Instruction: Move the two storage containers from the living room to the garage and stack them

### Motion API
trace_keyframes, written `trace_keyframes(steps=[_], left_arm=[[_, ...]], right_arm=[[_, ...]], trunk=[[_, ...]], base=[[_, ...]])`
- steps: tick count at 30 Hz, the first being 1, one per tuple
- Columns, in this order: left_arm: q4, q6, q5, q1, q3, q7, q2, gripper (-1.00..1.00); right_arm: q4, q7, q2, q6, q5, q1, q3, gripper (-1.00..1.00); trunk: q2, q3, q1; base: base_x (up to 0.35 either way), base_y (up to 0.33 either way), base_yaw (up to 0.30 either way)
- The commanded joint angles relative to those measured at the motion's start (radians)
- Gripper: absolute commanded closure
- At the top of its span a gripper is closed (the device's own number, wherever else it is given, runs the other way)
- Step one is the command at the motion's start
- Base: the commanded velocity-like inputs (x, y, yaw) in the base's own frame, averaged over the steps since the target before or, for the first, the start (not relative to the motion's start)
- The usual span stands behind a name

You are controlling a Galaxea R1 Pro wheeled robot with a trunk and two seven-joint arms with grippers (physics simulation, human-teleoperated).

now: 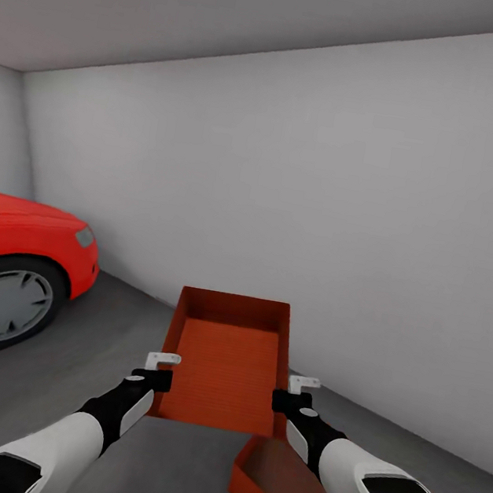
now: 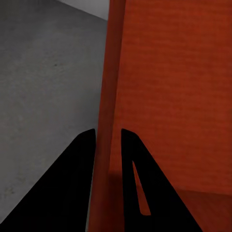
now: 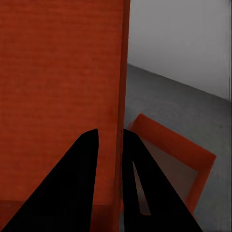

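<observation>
- Car: red, front end and one wheel visible at the far left of the head view, parked on the dark grey floor of the garage, well apart from both arms.
- Left gripper: positioned at the left long wall of the held container. In the left wrist view, the gripper has one dark finger on each side of that wall, jaws narrowed to the wall's thickness and clamped on it.
- Held container: orange-red, open-topped, rectangular, carried between the two arms above the floor with its open side up and its far end raised slightly toward the pale grey wall. Its ribbed inner bottom shows in the left wrist view and the right wrist view.
- Right gripper: positioned at the right long wall of the held container. In the right wrist view, the gripper straddles that wall with both fingers, jaws nearly closed and gripping it.
- Second container: same orange-red colour, resting on the floor below and to the right of the held one, partly covered by the right arm, set at an angle to the held one. It also appears in the right wrist view, beyond the gripped wall, apart from it.
</observation>
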Motion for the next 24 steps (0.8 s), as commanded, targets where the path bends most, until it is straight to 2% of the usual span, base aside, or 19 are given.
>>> trace_keyframes(steps=[1,24], left_arm=[[-0.006,-0.045,-0.014,-0.001,0.024,0.069,0.002,1.00],[-0.006,-0.045,-0.014,-0.001,0.024,0.069,0.002,1.00]], right_arm=[[0.003,-0.048,-0.046,-0.004,-0.015,-0.001,-0.041,1.00],[0.003,-0.049,-0.047,-0.004,-0.015,-0.001,-0.041,1.00]], trunk=[[-0.001,-0.002,0.000],[-0.001,-0.002,0.000]], base=[[0.001,0.000,-0.287],[0.000,0.000,-0.288]])
